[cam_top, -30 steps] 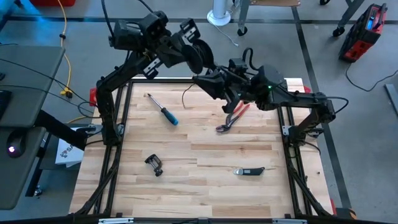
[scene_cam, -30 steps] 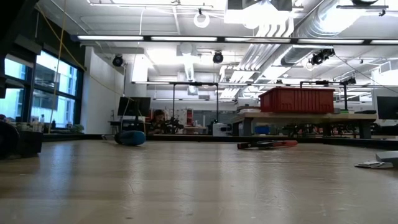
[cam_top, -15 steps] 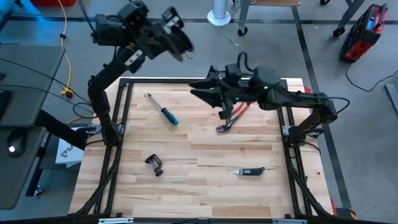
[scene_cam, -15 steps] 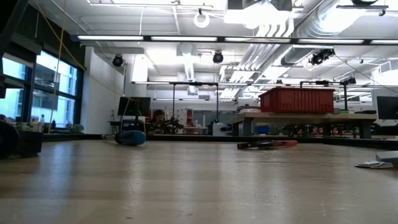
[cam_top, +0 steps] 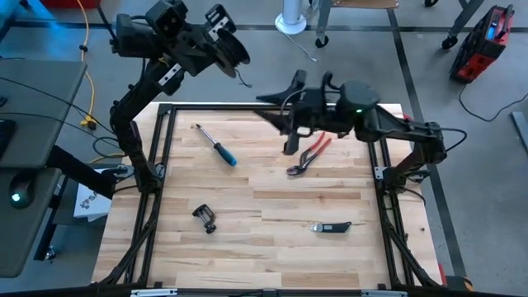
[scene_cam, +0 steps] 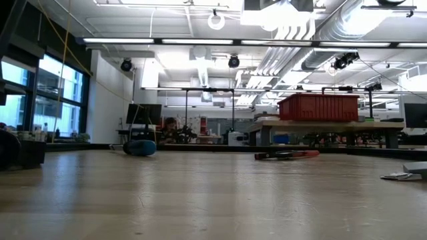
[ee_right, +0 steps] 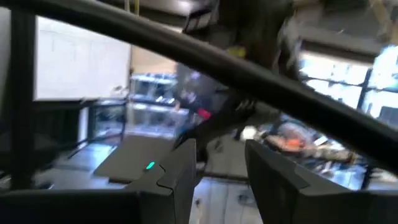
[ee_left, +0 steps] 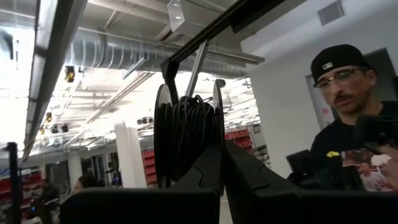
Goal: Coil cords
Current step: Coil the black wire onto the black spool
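The small round black reel (cam_top: 233, 51) is held high beyond the table's far left corner, with my left gripper (cam_top: 221, 49) shut on it. In the left wrist view the reel (ee_left: 186, 134) stands on edge, the dark cord (ee_left: 189, 124) wound between its two discs. A short thin tail of cord (cam_top: 242, 79) hangs below the reel. My right gripper (cam_top: 268, 107) hovers over the far edge of the table, right of the reel and apart from it. It is open (ee_right: 221, 168) with nothing between its fingers. My left gripper pinches one disc of the reel at its rim (ee_left: 219, 134) between its two shut fingers. The fingers slant upward and meet the disc edge-on. The reel is lifted clear of the table and stands on edge above the fingertips, with the wound cord beside them.
On the table lie a blue-handled screwdriver (cam_top: 216, 147), red pliers (cam_top: 309, 157), a small black clamp (cam_top: 205, 217) and a black folding tool (cam_top: 330, 227). A person (ee_left: 348, 118) shows beyond the reel in the left wrist view.
My left gripper has swung up and toward the far left with the reel, away from my right gripper. The cord tail that showed against the table's far part in the high view now shows beyond it. My right gripper has opened and rolled its wrist.
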